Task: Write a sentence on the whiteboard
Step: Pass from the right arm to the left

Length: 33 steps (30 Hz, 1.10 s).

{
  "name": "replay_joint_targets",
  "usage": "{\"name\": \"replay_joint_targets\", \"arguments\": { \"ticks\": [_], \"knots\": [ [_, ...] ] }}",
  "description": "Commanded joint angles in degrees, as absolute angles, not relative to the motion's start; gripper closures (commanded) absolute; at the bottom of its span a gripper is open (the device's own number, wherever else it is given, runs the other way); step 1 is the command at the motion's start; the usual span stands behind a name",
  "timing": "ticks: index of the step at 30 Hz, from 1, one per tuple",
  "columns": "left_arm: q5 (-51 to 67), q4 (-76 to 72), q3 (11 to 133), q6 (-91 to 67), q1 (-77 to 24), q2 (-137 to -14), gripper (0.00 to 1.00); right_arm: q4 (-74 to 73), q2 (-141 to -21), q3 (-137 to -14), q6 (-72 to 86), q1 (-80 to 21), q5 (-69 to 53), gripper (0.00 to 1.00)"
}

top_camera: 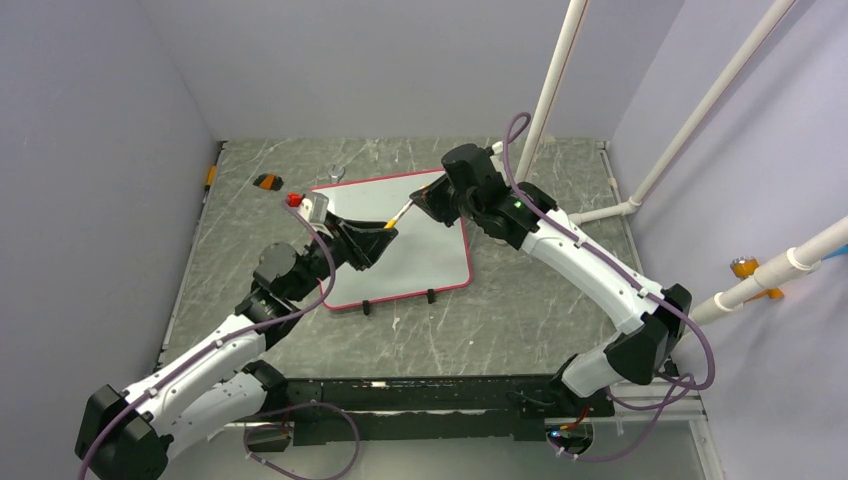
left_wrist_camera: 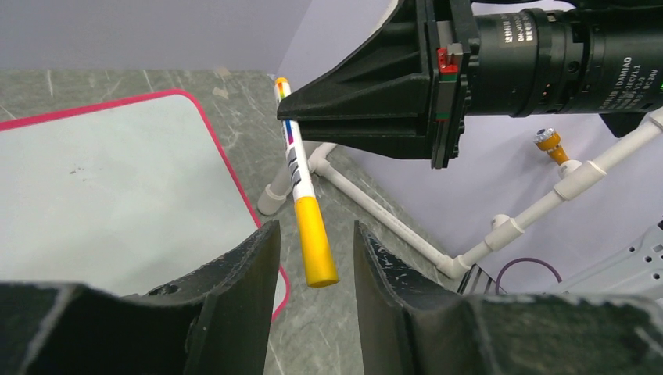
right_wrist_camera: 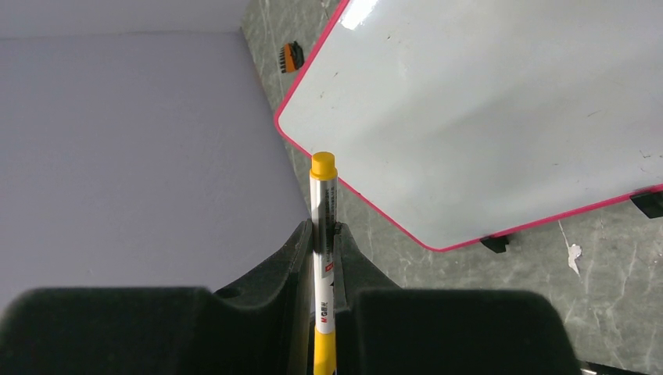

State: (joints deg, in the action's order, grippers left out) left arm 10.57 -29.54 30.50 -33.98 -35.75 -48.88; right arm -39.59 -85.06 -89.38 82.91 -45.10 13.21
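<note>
The whiteboard (top_camera: pixel 420 255) lies flat mid-table, glossy white in a red-pink frame, with two black clips (top_camera: pixel 367 305) on its near edge. No sentence shows on it in any view. My right gripper (top_camera: pixel 418 205) is shut on a white marker (top_camera: pixel 398 213) and holds it over the board's far edge, yellow cap pointing at my left gripper (top_camera: pixel 385 238). In the left wrist view the yellow cap (left_wrist_camera: pixel 313 242) hangs between my open left fingers (left_wrist_camera: pixel 250 266) without touching them. In the right wrist view my gripper (right_wrist_camera: pixel 322 228) clamps the marker barrel (right_wrist_camera: pixel 323 195) beside the board (right_wrist_camera: pixel 485 117).
A small black and orange object (top_camera: pixel 268 181) lies left of the board's far corner. White pipes (top_camera: pixel 560 80) rise at the back right and run along the table's right side (left_wrist_camera: pixel 375 211). Purple walls close in on three sides.
</note>
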Motion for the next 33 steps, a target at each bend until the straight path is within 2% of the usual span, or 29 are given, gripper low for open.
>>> {"name": "replay_joint_targets", "arguments": {
  "ticks": [1, 8, 11, 15, 16, 17, 21, 22, 24, 27, 33],
  "knots": [
    [10.2, -32.0, 32.0, -34.6, -36.2, -49.9, 0.61, -36.4, -82.5, -89.2, 82.1, -45.3, 13.6, 1.00],
    [8.7, -30.7, 32.9, -34.6, -36.6, -50.0, 0.94, -35.5, -82.0, -87.8, 81.8, -45.4, 12.9, 1.00],
    [8.0, -29.9, 33.2, -34.4, -36.6, -49.5, 0.99, -33.9, -81.3, -85.9, 81.2, -45.3, 12.5, 1.00],
    [8.0, -28.0, 33.7, -33.6, -36.6, -48.9, 1.00, -28.3, -79.4, -81.4, 78.9, -45.4, 10.6, 1.00],
    [8.1, -27.2, 34.0, -33.4, -36.6, -48.7, 1.00, -26.6, -78.9, -80.2, 77.8, -45.3, 10.0, 0.95],
    [8.1, -26.4, 34.3, -33.1, -36.6, -48.4, 1.00, -25.0, -78.3, -79.1, 76.9, -45.3, 9.6, 0.83],
    [8.2, -22.4, 35.4, -31.7, -36.7, -46.4, 1.00, -18.0, -75.0, -73.7, 71.4, -45.3, 9.2, 0.25],
    [8.3, -21.3, 35.8, -31.3, -36.6, -45.8, 1.00, -16.7, -74.0, -72.5, 69.9, -45.2, 9.7, 0.18],
    [9.0, -19.4, 36.4, -30.7, -36.6, -44.8, 1.00, -13.8, -71.9, -69.9, 66.1, -45.1, 10.1, 0.12],
    [10.2, -16.5, 37.4, -30.1, -36.6, -43.7, 1.00, -8.5, -68.6, -66.5, 58.2, -44.3, 8.0, 0.11],
    [14.1, -12.3, 39.9, -29.3, -36.6, -43.4, 1.00, 2.4, -62.5, -60.5, 46.2, -40.2, -7.2, 0.10]
  ]
}}
